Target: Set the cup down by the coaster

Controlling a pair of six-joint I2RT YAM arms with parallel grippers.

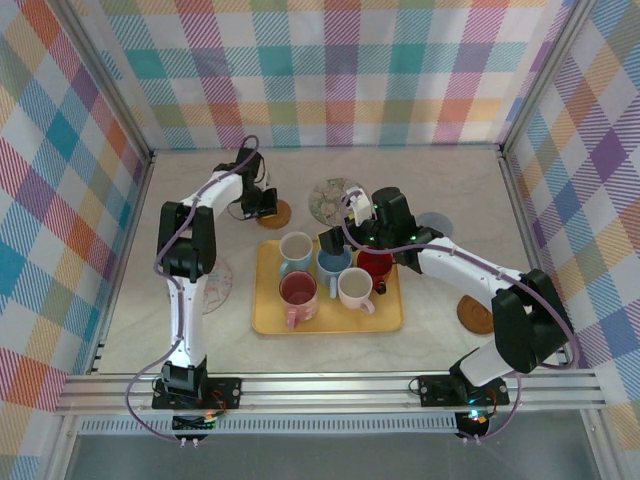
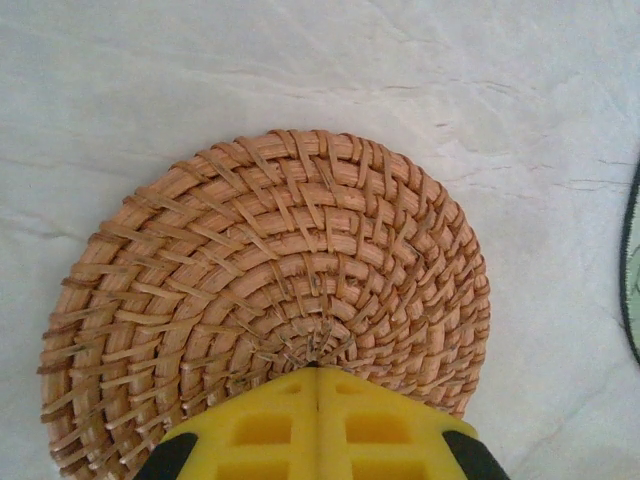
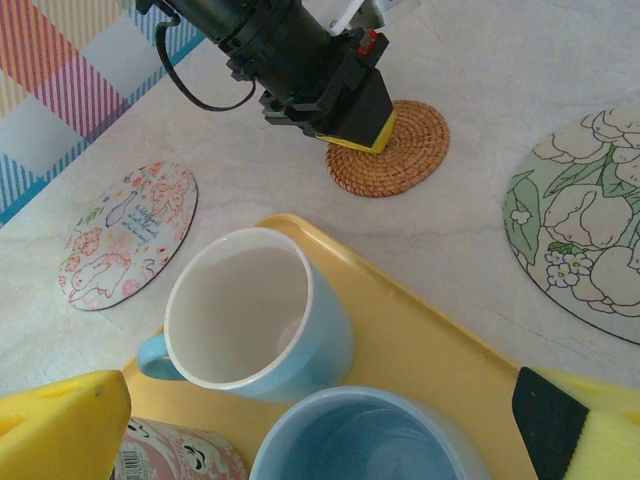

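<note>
You are looking at the worktop (image 1: 450, 190) carrying a yellow tray (image 1: 385, 315) that is holding five cups. The blue cup (image 1: 333, 265) is sitting in the tray's far row, with your right claw (image 3: 320, 405) hanging wide open and empty above it. The wicker coaster (image 2: 270, 290) is lying just beyond the tray, with your left claw (image 2: 318, 372) pressing its fingers together, gripping nothing, over its centre.

Bright, even overhead light across all three of my feeds; shadows lie soft under the tray (image 1: 330, 323), and the right wrist's yellow fingertips (image 3: 60, 428) blur close-up.
</note>
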